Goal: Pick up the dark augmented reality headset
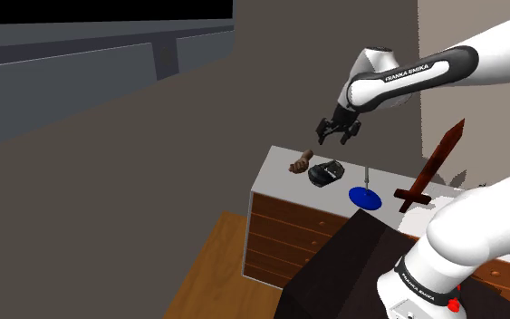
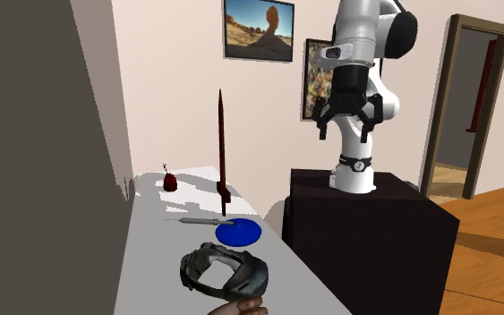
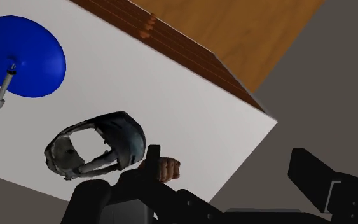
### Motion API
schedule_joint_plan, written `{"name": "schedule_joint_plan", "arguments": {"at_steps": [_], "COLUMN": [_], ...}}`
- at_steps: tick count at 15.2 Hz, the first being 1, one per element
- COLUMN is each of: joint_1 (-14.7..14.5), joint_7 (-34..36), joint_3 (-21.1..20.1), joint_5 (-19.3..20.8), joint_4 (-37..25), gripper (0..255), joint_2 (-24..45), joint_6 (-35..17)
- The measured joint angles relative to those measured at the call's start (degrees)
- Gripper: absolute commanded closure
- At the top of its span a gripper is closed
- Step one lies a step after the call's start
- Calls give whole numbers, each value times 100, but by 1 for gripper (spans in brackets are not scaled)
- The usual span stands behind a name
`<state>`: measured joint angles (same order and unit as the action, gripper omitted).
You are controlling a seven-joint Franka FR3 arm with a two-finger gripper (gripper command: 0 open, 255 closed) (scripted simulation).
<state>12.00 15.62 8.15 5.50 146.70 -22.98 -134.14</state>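
The dark headset (image 1: pixel 325 172) is a rounded black-grey band with a hollow middle. It lies on the white top of a wooden dresser (image 1: pixel 280 186), near the end that is at the shoulder view's left. It shows again as the headset (image 2: pixel 223 273) and the headset (image 3: pixel 98 153). My gripper (image 1: pixel 339 131) hangs open in the air, well above the headset and a little off to its side. It shows as the gripper (image 2: pixel 348 121) and the gripper (image 3: pixel 212 184), its fingers apart and holding nothing.
A small brown object (image 1: pixel 299 164) lies right beside the headset at the dresser's end. A blue disc (image 1: pixel 365 197) with a thin grey tool (image 2: pixel 205 218) lies further along. Beyond them a dark red sword (image 1: pixel 429 168) stands up and a small red object (image 2: pixel 170 183) rests.
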Motion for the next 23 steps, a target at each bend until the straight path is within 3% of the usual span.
{"name": "schedule_joint_plan", "arguments": {"at_steps": [13, 23], "joint_1": [660, 1162], "joint_7": [871, 1234], "joint_3": [427, 712], "joint_5": [408, 121], "joint_4": [-400, -1386], "gripper": [0, 0], "joint_2": [2429, 4480], "joint_6": [-2362, -3658]}}
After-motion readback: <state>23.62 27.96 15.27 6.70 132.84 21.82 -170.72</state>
